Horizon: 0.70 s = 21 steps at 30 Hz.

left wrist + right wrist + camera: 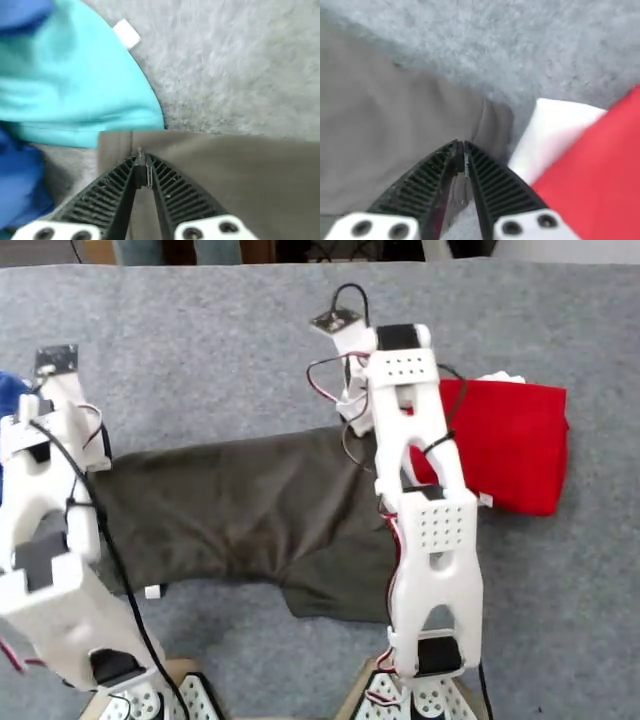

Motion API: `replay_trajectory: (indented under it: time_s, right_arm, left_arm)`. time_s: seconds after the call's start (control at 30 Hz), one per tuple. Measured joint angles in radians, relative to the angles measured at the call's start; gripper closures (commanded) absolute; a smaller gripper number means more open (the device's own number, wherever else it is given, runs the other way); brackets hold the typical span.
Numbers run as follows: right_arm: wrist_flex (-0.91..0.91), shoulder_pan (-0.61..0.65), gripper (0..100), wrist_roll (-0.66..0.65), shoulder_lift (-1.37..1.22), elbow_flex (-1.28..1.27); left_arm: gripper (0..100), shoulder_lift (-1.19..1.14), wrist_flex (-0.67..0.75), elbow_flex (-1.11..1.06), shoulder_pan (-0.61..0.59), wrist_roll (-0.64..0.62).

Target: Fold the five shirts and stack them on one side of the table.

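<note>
Left wrist view: we see the left gripper (142, 161) pinched shut on the olive shirt (240, 185) beside a teal shirt (75, 85) with a white label (126, 34) at its edge, and in the right wrist view the right gripper (461, 150) likewise clamped on the olive shirt's other end.

No text, label, number or sign can be read anywhere in these views.

Overhead, wrist cameras close, sharing olive shirt (240, 510)
</note>
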<state>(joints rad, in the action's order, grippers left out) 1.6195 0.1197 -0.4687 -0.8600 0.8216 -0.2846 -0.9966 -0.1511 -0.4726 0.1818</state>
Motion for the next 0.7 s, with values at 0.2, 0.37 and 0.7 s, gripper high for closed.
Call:
replay_trajectory:
  time_s: [0.2,0.37,0.7]
  right_arm:
    - [-0.043,-0.034,98.4,0.002,-0.077,-0.009]
    - [0.046,-0.038,98.4,-0.006,-0.077,0.058]
    - [0.138,-0.041,98.4,-0.006,-0.075,0.341]
  left_arm:
    - [97,-0.163,-0.074,0.155,-0.032,0.000]
    - [97,-0.167,-0.137,0.218,-0.034,0.000]
    - [97,0.121,-0.334,0.230,0.000,0.000]
